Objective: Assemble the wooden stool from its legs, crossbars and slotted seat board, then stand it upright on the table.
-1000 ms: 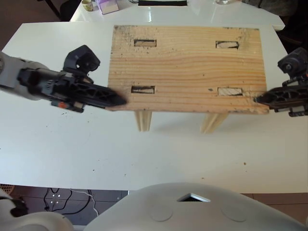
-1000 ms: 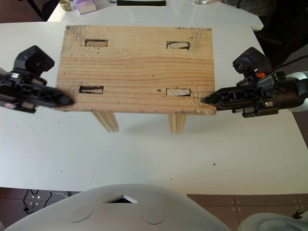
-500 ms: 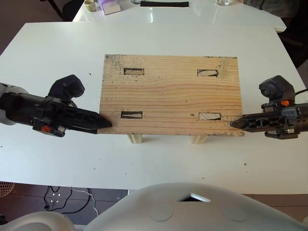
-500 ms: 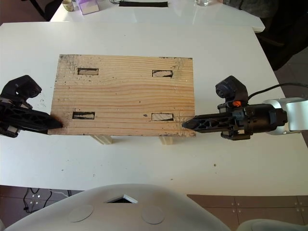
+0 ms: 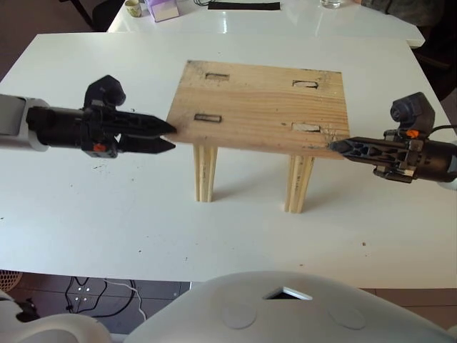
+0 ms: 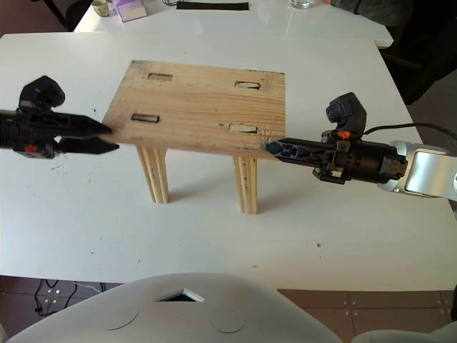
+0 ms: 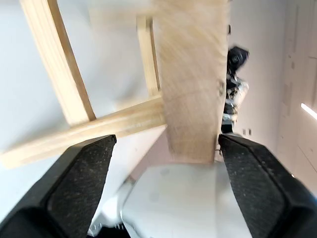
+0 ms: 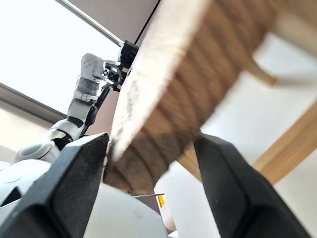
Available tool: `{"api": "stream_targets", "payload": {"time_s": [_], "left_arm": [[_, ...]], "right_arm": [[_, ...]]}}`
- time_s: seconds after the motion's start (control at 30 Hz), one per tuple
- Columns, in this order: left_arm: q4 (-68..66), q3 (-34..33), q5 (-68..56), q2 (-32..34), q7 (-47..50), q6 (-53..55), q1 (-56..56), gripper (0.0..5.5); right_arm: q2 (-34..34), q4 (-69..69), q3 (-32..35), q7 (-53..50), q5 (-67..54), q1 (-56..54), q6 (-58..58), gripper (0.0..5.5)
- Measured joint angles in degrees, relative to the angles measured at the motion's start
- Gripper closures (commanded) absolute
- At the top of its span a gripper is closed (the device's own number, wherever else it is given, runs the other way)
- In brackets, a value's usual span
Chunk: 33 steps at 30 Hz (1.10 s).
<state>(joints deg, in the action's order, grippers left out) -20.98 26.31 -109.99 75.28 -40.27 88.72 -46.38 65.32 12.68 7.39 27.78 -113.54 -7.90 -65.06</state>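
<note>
The assembled wooden stool stands on the white table (image 5: 86, 214). Its slotted seat board (image 5: 260, 96) faces up, and two front legs (image 5: 206, 171) (image 5: 298, 182) reach down to the tabletop. My left gripper (image 5: 171, 136) is at the seat's left front corner. It is open, with one finger above the board's edge and one below. In the left wrist view the board (image 7: 190, 89) sits between the spread fingers (image 7: 79, 188) with a gap on one side. My right gripper (image 5: 334, 146) is open around the seat's right front corner. There the board (image 8: 163, 99) sits between its fingers (image 8: 79, 183) with room to spare.
A cup (image 5: 130, 7), a purple box (image 5: 163, 8) and a flat black item (image 5: 243, 4) lie on a second table behind. Bare white tabletop lies in front of the stool and to both sides.
The stool has come down from close under the camera and moved farther back, so its front legs now show at full length. My left gripper's fingers have parted. The right gripper has opened too.
</note>
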Motion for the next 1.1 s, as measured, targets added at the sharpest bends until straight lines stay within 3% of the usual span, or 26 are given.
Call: {"api": "stream_targets", "payload": {"time_s": [0.23, 0.37, 0.47, 0.6, 0.77, 0.93, 0.97, 1.1], "left_arm": [[-5.8, -13.9, 2.6, -3.6, -1.4, -0.3, -1.6, 1.68], [-6.2, -26.5, 10.4, -6.8, -0.7, -11.7, 1.9, 1.68], [-4.7, -30.5, 21.7, -12.2, 5.4, -26.2, 6.5, 1.68], [-2.4, -28.7, 39.6, -18.1, 11.9, -43.2, 12.5, 1.68], [-1.8, -22.6, 61.1, -26.7, 21.1, -60.2, 20.1, 1.68], [-5.5, -16.6, 83.3, -44.0, 35.1, -81.4, 29.3, 1.68], [-6.6, -16.7, 85.5, -47.9, 37.1, -85.8, 31.4, 1.68], [-6.9, -18.7, 91.6, -53.2, 39.7, -93.8, 34.2, 1.68]], "right_arm": [[-0.4, -11.3, 4.3, -3.8, 1.1, -11.3, -4.7, 2.41], [-0.1, -12.9, 10.4, -8.2, 1.4, -11.9, -1.9, 2.41], [-3.9, -12.2, 12.1, -11.4, 8.7, -10.7, 4.3, 2.41], [-9.8, -11.9, 8.8, -15.0, 28.8, -9.8, 17.7, 2.41], [-18.8, -15.7, -0.7, -19.4, 55.0, -7.7, 34.8, 2.41], [-34.8, -27.9, -11.5, -26.0, 81.0, -6.1, 53.1, 2.41], [-38.4, -29.4, -11.8, -26.9, 83.6, -4.5, 56.0, 2.41], [-44.4, -30.8, -9.2, -28.1, 89.0, -2.2, 63.4, 2.41]]}}
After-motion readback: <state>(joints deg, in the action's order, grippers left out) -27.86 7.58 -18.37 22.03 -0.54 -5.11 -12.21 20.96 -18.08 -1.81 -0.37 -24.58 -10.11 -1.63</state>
